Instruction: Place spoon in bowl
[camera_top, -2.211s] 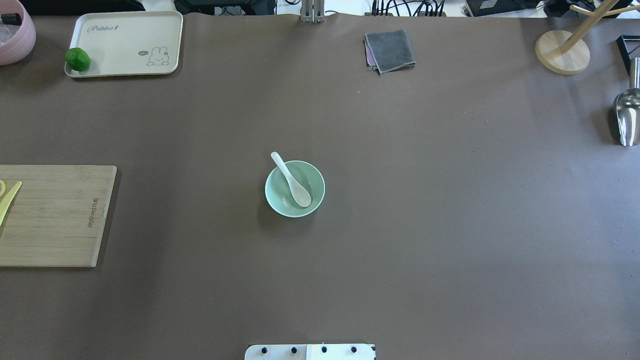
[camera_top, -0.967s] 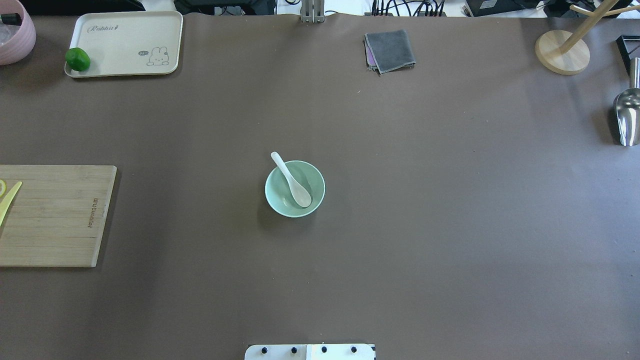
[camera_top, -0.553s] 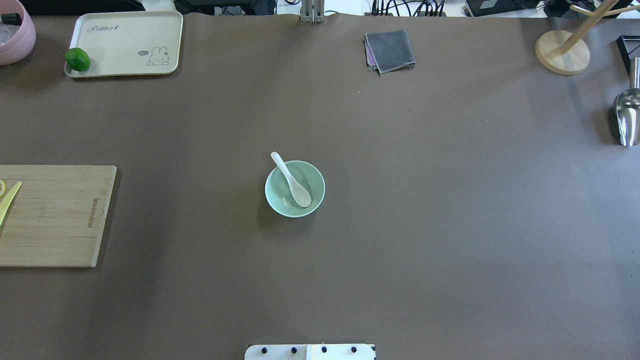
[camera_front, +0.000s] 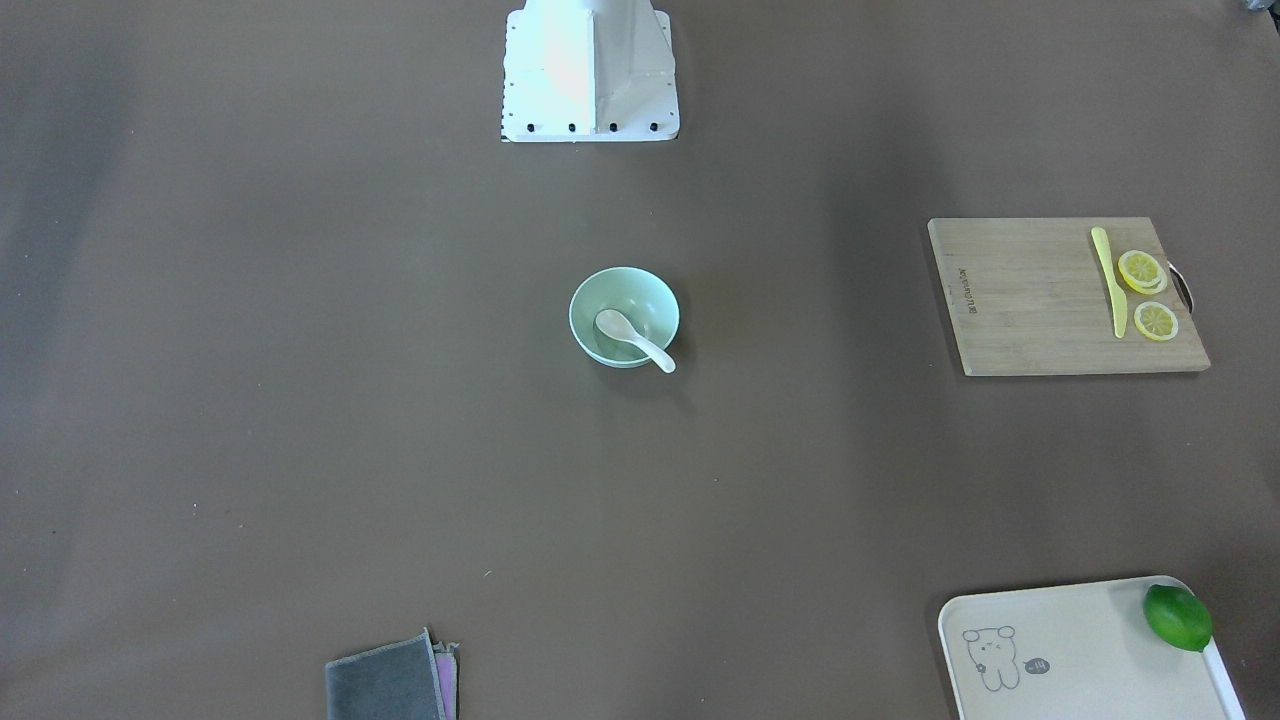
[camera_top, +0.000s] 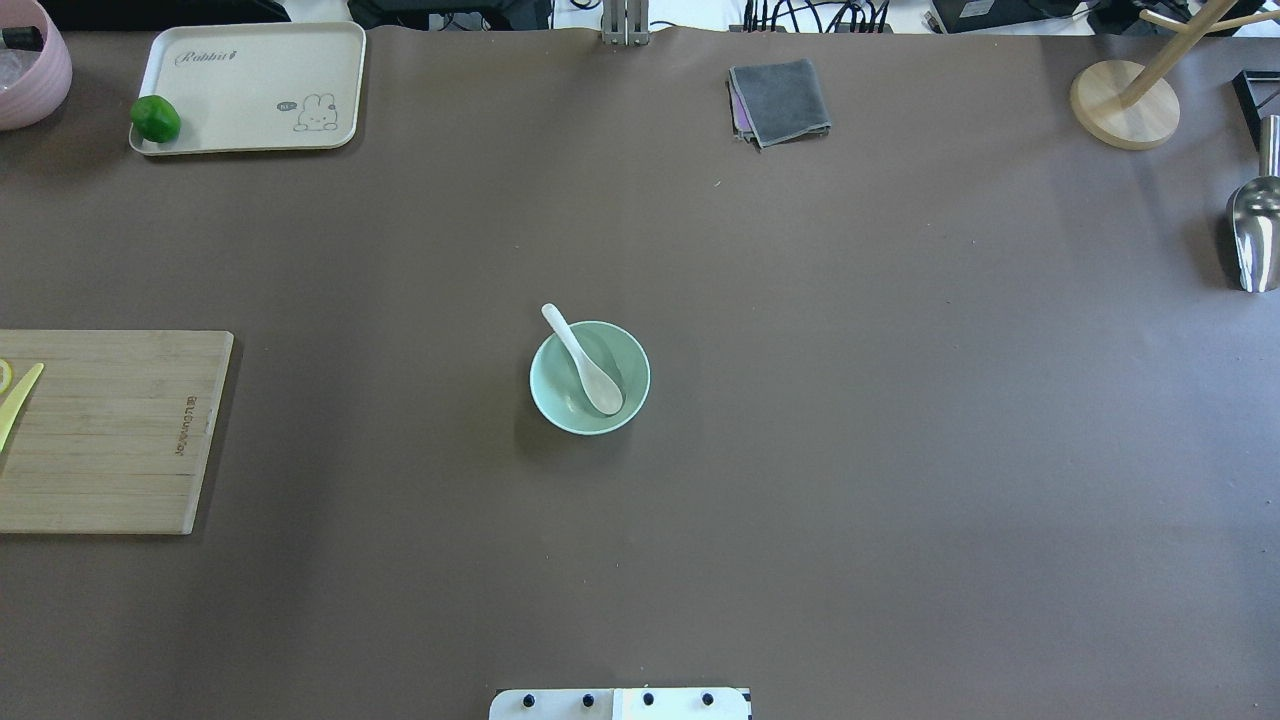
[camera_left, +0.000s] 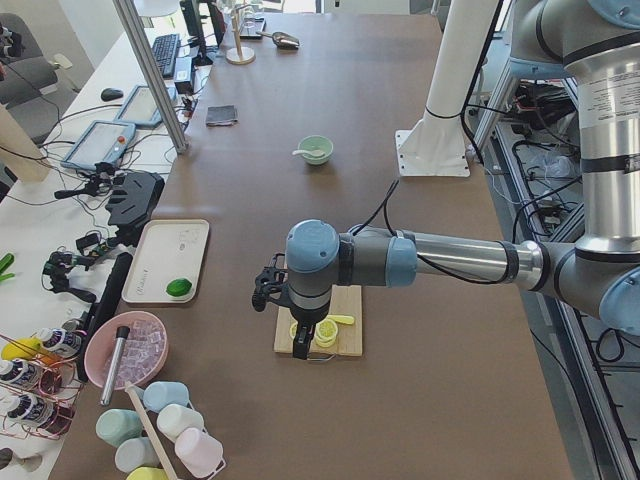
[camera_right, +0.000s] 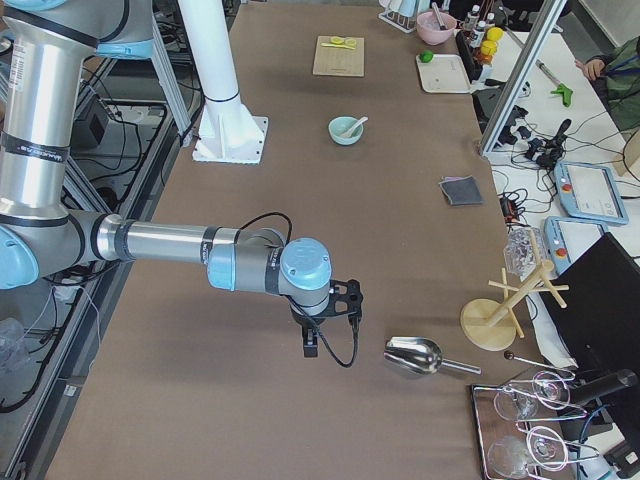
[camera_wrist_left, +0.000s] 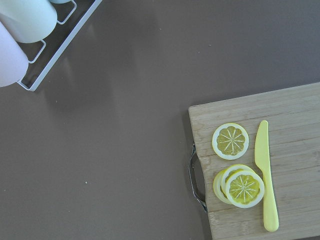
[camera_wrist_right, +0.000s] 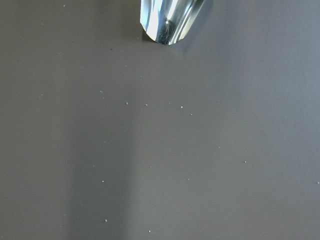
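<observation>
Mint-green bowl (camera_top: 556, 392) mid-table holds white spoon (camera_top: 584, 362), scoop inside, handle over rim; L gripper (camera_left: 301, 345) above cutting board (camera_front: 1030, 300), R gripper (camera_right: 310, 346) near metal scoop (camera_right: 415, 355), jaw opening on both can't be told.

Overhead view: high, behind the white robot base (camera_top: 620, 705), facing forward and down over the middle of the brown tabletop (camera_top: 900, 400). Front view: opposite side, steep down, left-right mirrored. Both share the round mint-green bowl (camera_top: 552, 390), bamboo cutting board (camera_top: 110, 430), cream rectangular tray (camera_top: 250, 90) and folded grey cloth (camera_top: 781, 100). Side views: oblique, one from each table end, looking lengthwise. Left wrist: close, straight down on the board's end with yellow lemon slices (camera_wrist_left: 231, 140). Right wrist: very close; shiny steel scoop (camera_wrist_right: 170, 20) at top edge.
</observation>
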